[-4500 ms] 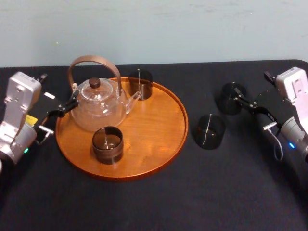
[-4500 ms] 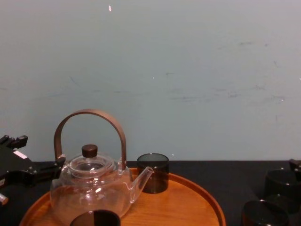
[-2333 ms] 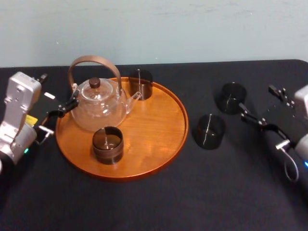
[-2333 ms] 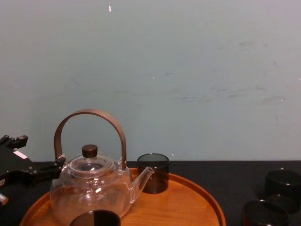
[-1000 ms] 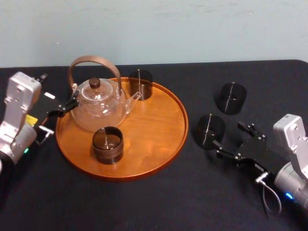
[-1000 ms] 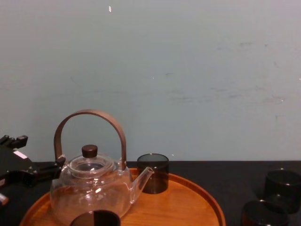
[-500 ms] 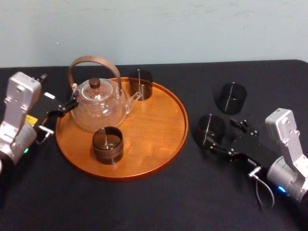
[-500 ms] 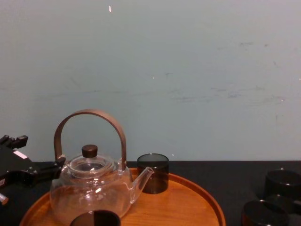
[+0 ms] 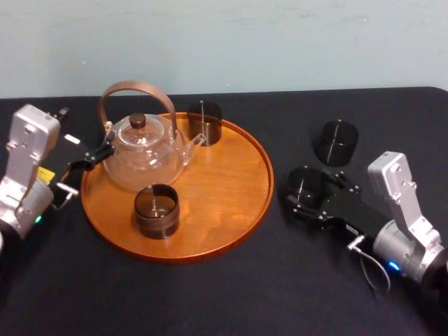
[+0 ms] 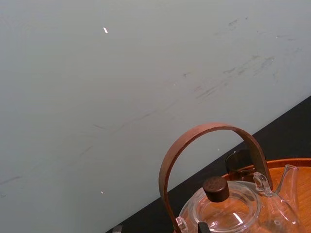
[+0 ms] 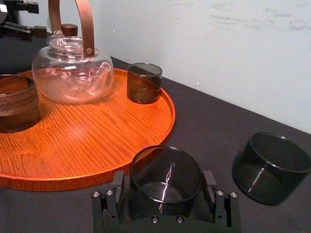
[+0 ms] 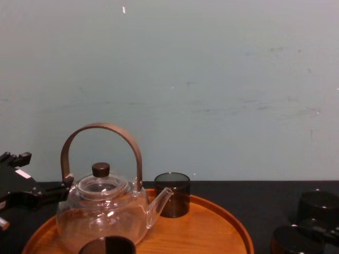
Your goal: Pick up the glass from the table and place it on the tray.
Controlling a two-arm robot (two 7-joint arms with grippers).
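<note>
Glass (image 9: 305, 186) you're after is standing upright on the black matte worktop (image 9: 210, 294), just off the right rim of the tray (image 9: 231, 175) and not on it yet. Your right gripper (image 11: 164, 180) is down at worktop level with its jaws spread, one finger on each side of that glass. From the wrist view I can't say whether they're touching it.

A second dark glass (image 9: 335, 142) sits farther back on the worktop, near the first one but apart from it. On the tray you've got a clear glass teapot (image 9: 143, 157) with a brown hoop handle, a dark cup (image 9: 204, 122) at the far rim by the spout, and a brownish cup (image 9: 157, 210) toward the near side.

Your left gripper (image 9: 94, 157) is parked at the tray's left edge by the teapot; it's open.

Behind the worktop it's just a pale blue-green wall (image 9: 280, 42) with some faint scuffs.
</note>
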